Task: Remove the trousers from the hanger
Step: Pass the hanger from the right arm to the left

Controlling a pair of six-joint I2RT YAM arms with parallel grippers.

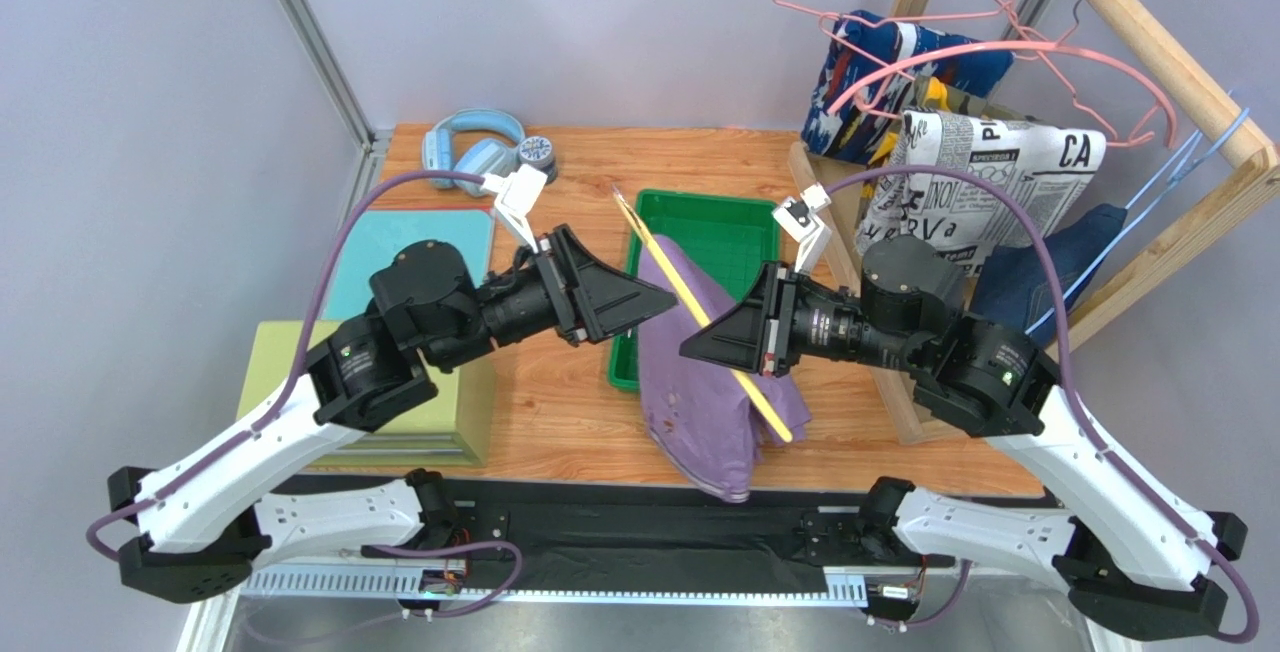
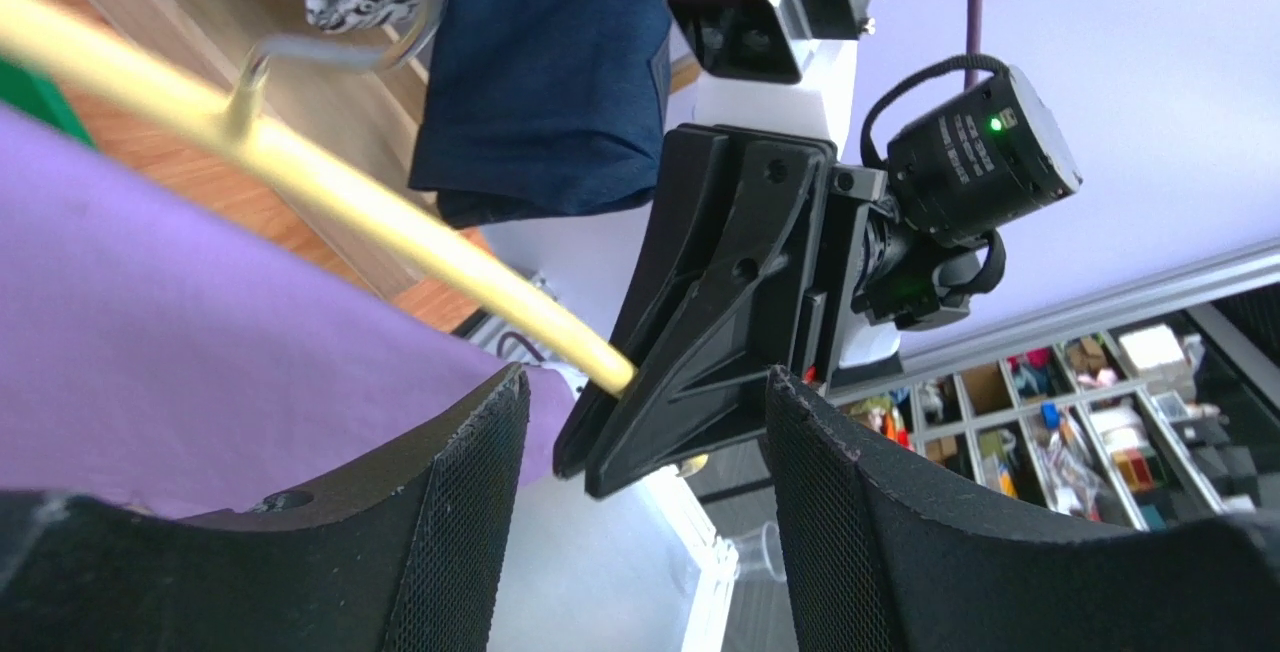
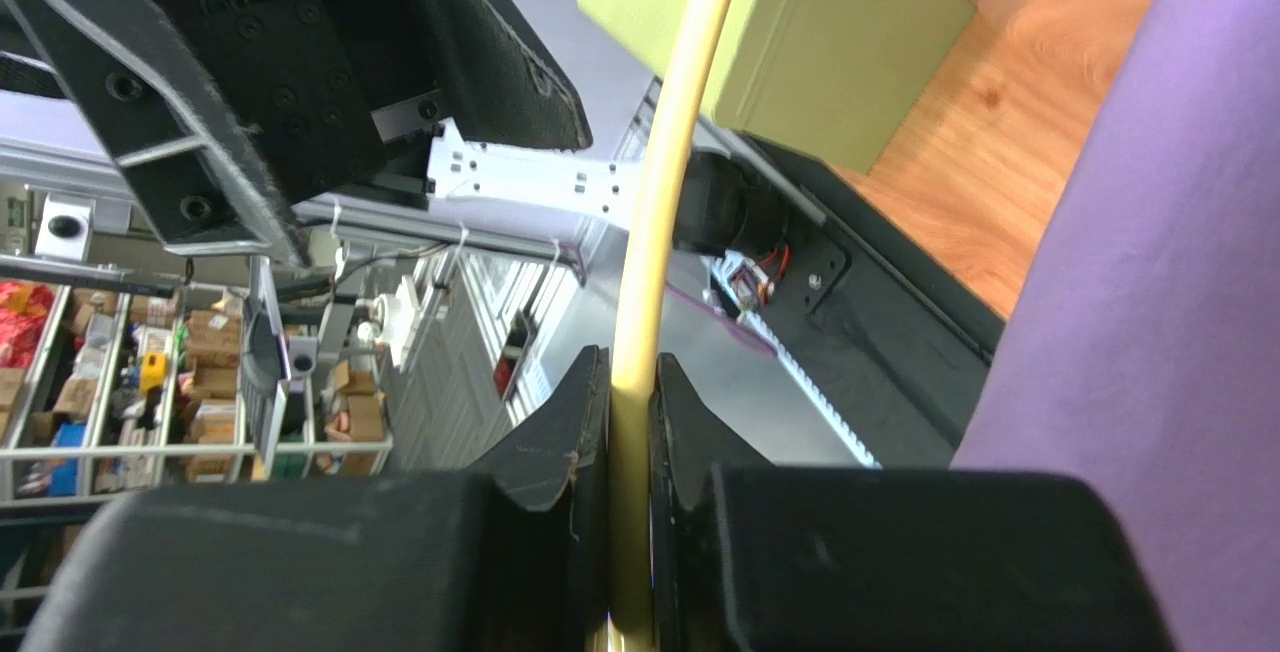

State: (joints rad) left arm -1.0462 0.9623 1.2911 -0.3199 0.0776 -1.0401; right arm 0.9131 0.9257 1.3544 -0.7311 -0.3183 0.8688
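Note:
The purple trousers [image 1: 706, 390] hang over a yellow hanger [image 1: 661, 262] held above the green tray [image 1: 721, 220]. My right gripper [image 1: 703, 348] is shut on the hanger's upper bar; in the right wrist view [image 3: 631, 382] the yellow bar [image 3: 679, 157] runs up between the shut jaws, with the purple cloth [image 3: 1157, 307] to the right. My left gripper [image 1: 661, 297] is open, facing the right one. In the left wrist view [image 2: 646, 442] nothing is between its jaws; the purple cloth [image 2: 181, 352] lies beside its left finger [image 2: 451, 532], and the hanger [image 2: 301, 157] passes above.
A wooden rack [image 1: 1187, 67] at the right carries pink hangers [image 1: 962, 15], the abstract-print pair [image 1: 872, 60], the newsprint pair [image 1: 992, 180] and the denim pair [image 1: 1052, 270]. Blue headphones [image 1: 473, 142], a teal pad [image 1: 413, 255] and a green box [image 1: 376, 382] are on the left.

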